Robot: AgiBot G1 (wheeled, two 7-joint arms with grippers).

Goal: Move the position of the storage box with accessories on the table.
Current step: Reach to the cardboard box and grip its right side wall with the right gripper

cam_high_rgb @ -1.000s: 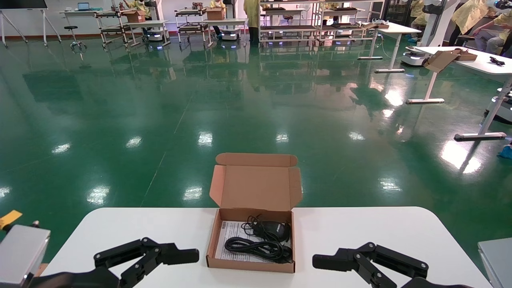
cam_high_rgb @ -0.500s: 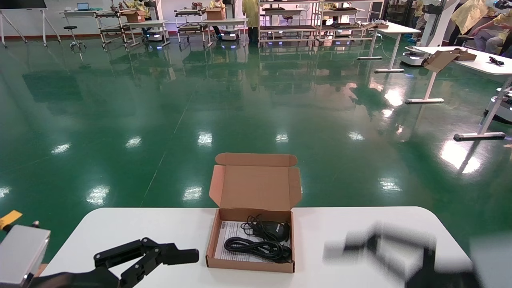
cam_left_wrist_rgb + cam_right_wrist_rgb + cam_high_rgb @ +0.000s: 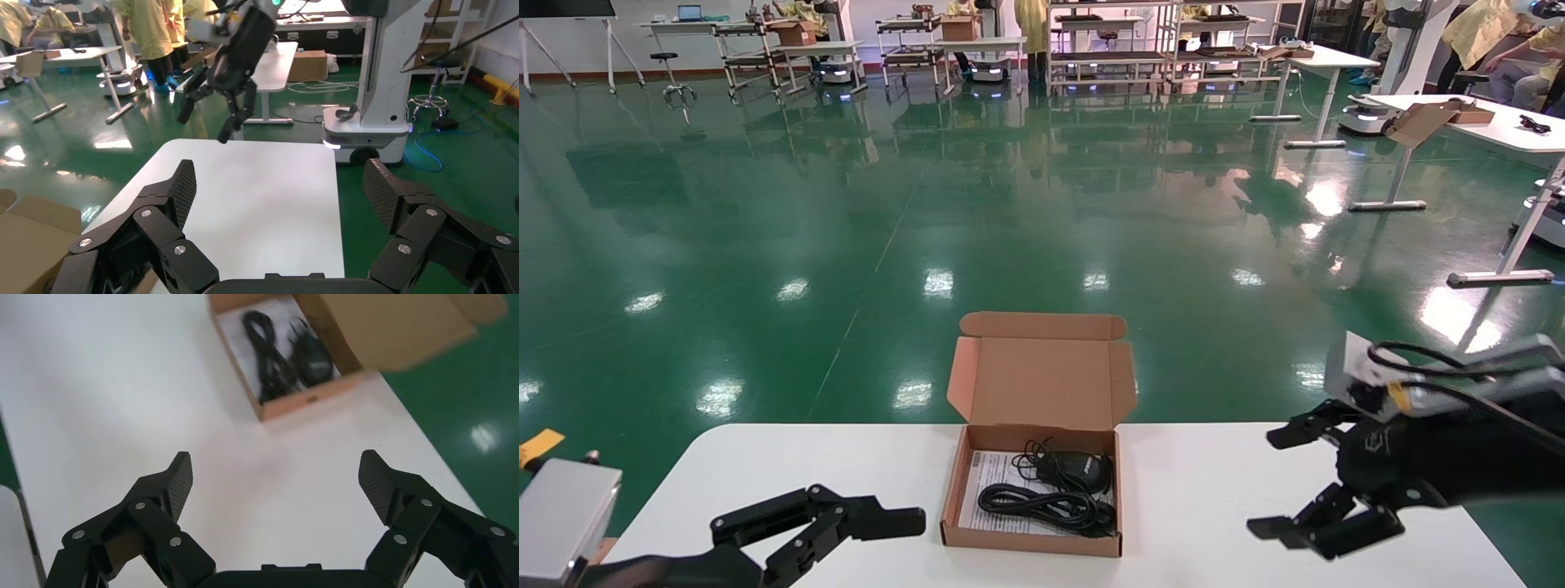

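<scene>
Storage box (image 3: pixel 1032 506) matt corrugated cardboard; table (image 3: pixel 1238 482) smooth white; floor (image 3: pixel 846 229) glossy green.

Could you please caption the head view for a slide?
Open right gripper raised beside the open storage box; left gripper waits.

The head view looks forward and down over the large white rounded tabletop (image 3: pixel 1222 490). Both wrist views look out past their own open fingers. The right wrist shares the shallow brown cardboard box (image 3: pixel 294 404) with the head view.
</scene>
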